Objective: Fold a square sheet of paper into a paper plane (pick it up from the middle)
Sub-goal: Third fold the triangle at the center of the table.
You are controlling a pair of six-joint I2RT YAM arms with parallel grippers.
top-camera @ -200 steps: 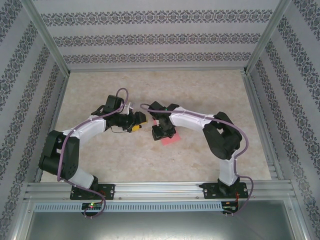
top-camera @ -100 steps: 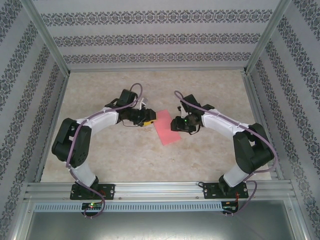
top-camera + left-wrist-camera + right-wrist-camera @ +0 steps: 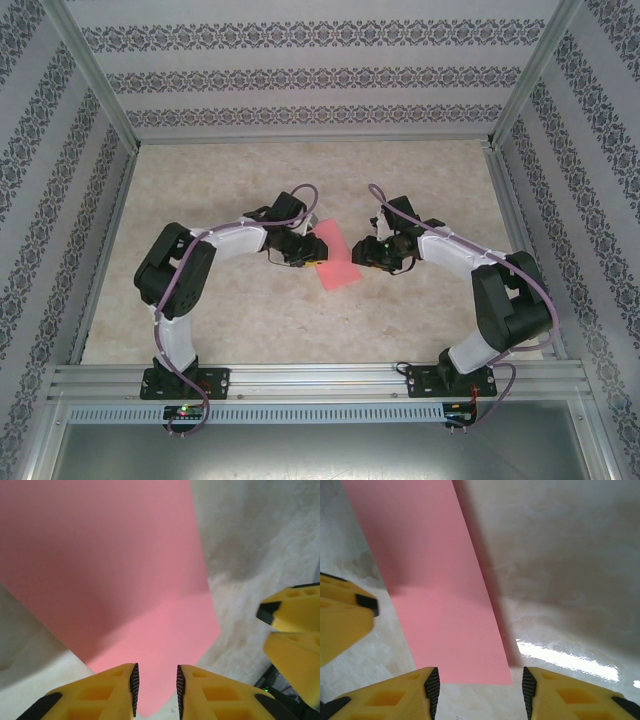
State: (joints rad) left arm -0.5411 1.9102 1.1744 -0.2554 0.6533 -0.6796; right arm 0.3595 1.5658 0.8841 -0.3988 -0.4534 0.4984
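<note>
My left pincer (image 3: 155,682) hovers narrowly parted over the pink paper (image 3: 125,555) on the table (image 3: 420,180). My right pincer (image 3: 477,680) gapes, released.

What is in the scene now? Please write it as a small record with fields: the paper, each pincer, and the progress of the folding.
paper: one pink sheet, flat on the table between the two arms
left pincer: over a corner of the sheet, jaws a narrow gap apart, no grip visible
right pincer: at a short end of the sheet, jaws wide apart, holding nothing
progress: the sheet looks longer than wide; no pointed nose or wings yet
</note>
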